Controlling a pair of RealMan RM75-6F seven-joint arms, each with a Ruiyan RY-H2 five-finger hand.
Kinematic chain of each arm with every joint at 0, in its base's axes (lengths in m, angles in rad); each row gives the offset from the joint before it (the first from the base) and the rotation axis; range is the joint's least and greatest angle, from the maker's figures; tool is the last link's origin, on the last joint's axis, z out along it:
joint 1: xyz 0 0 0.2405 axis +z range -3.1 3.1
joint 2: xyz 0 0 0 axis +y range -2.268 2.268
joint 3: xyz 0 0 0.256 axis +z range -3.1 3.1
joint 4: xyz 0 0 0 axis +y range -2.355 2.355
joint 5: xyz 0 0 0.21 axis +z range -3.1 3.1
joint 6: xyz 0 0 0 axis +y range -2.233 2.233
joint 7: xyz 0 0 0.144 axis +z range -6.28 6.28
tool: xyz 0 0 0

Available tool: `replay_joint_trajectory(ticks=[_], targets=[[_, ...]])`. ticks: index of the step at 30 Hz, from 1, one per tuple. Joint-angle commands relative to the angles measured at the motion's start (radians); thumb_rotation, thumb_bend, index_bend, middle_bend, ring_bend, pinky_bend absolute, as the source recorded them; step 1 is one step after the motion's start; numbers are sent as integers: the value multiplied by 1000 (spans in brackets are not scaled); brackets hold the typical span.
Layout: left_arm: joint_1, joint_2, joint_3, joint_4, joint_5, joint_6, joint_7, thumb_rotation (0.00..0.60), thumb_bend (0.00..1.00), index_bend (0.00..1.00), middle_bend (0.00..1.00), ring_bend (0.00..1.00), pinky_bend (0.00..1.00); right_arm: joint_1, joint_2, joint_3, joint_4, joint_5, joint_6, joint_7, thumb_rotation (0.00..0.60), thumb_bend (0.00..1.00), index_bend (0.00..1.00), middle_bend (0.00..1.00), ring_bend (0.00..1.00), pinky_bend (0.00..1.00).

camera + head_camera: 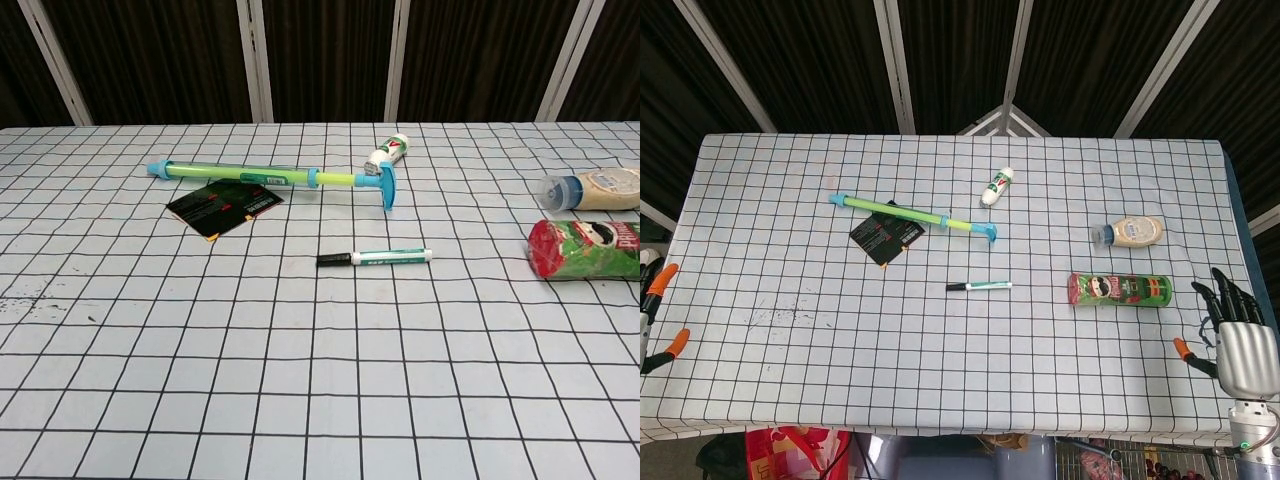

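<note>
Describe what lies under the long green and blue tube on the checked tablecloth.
Under the long green and blue tube lies a flat black packet with red print, its far corner tucked beneath the tube; that corner's tip shows just beyond the tube. Elsewhere the tube rests on the white checked tablecloth.
</note>
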Motion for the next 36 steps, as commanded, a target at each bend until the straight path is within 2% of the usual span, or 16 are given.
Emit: replay_joint_trajectory(ticks=[1, 6, 10, 15, 18, 26, 31, 36], targets=[[4, 2, 4, -3, 5, 4, -2, 600, 420, 51, 0, 0, 48, 9, -3, 4, -17, 3, -12, -8, 600, 206, 217, 56, 129, 171], [2, 16, 6, -20, -4, -7, 17, 600, 420, 51, 0, 0, 48, 48, -11, 26, -74, 43, -70, -35, 600, 206, 219, 56, 129, 171], [1, 18, 1, -36, 8, 4, 15, 600, 420, 51, 0, 0, 48, 99, -38, 58, -126, 88, -121, -117, 600, 206, 231, 56, 129, 171], [-2, 16, 1, -33, 7, -1, 17, 600, 420, 51, 0, 0, 48, 199, -108, 111, -175, 207, -229, -248, 600, 206, 252, 56, 129, 171], [-2, 11, 1, -20, 1, -3, 15, 600, 420, 51, 0, 0, 48, 277, -180, 153, -176, 311, -282, -352, 600, 207, 269, 56, 129, 171], [-4, 3, -12, 34, -47, -21, -28, 600, 420, 51, 0, 0, 48, 476, -403, 221, -89, 553, -324, -618, 600, 206, 288, 56, 129, 171], [-6, -7, -10, 81, -69, -43, -45, 600, 420, 51, 0, 0, 48, 581, -515, 258, -6, 658, -331, -704, 600, 206, 304, 55, 129, 171], [-7, -17, -12, 119, -84, -52, -65, 600, 420, 51, 0, 0, 48, 657, -593, 284, 73, 729, -341, -735, 600, 207, 334, 56, 129, 171]])
